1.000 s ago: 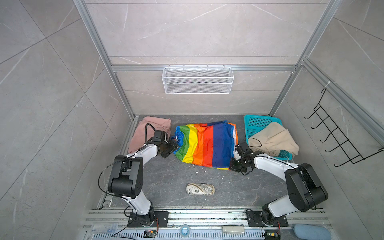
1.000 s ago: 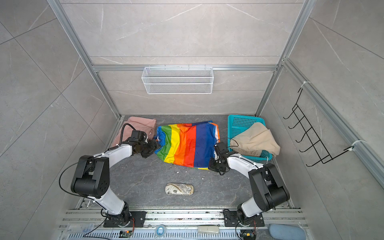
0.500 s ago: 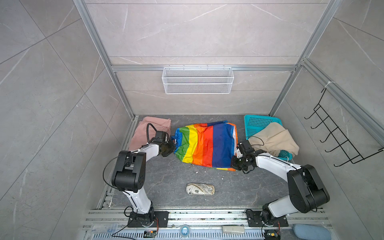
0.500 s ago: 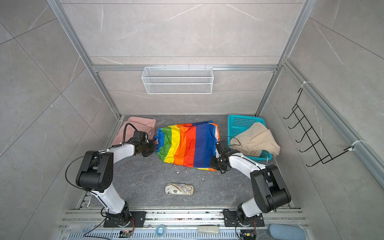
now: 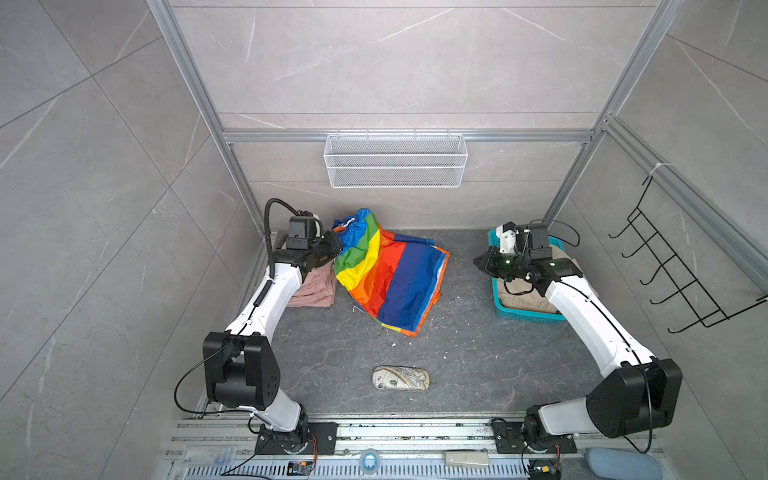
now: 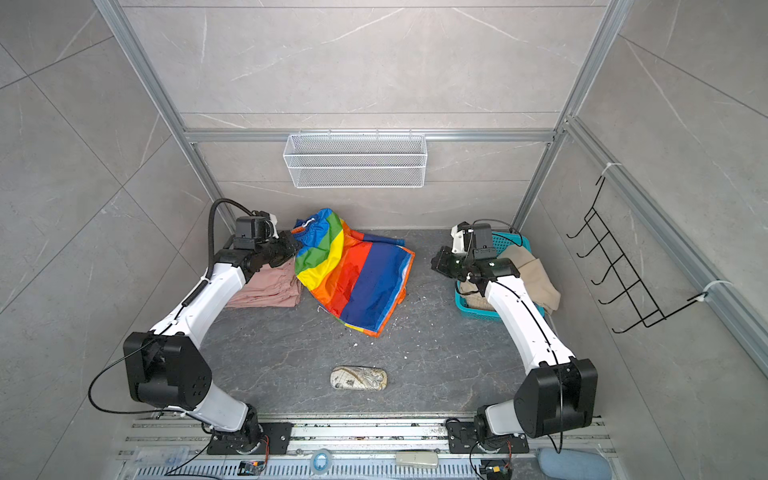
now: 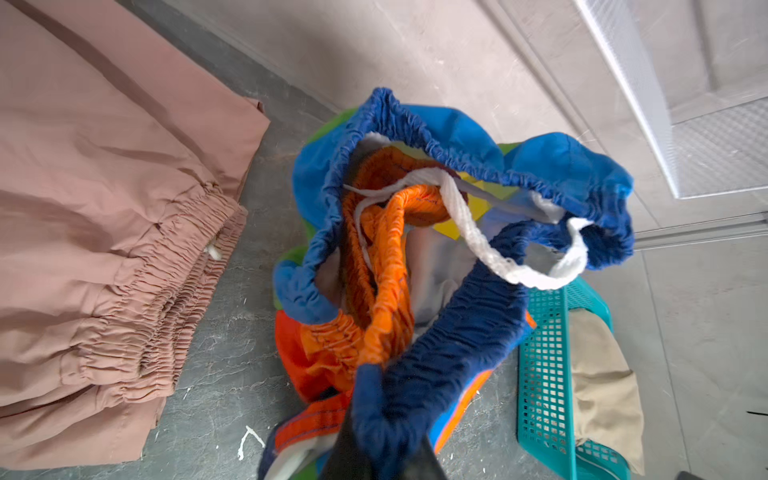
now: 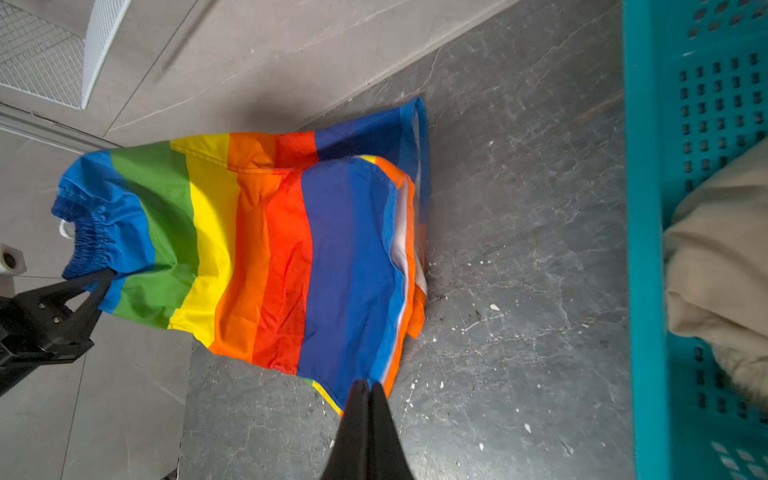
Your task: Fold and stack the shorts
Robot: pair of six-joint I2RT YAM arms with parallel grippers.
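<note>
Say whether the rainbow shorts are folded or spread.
Neither: the left gripper holds the rainbow shorts by the waistband; the rest trails on the floor.

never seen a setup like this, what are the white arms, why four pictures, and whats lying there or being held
Two white robot arms stand at the front of a tiled booth; each ends in a two-fingered pincer. Two pictures come from a camera pair overhead, looking down on everything. The other two come from a small camera on each arm's wrist, looking out past its pincer. On the dark stone surface lie rainbow-striped shorts, pink shorts beside them, a small patterned pouch near the front, and a teal basket holding beige shorts. The left pincer is shut on the rainbow pair's gathered waistband, with that end raised off the surface. The right pincer is shut, holds nothing and hangs apart from the cloth, beside the basket.
</note>
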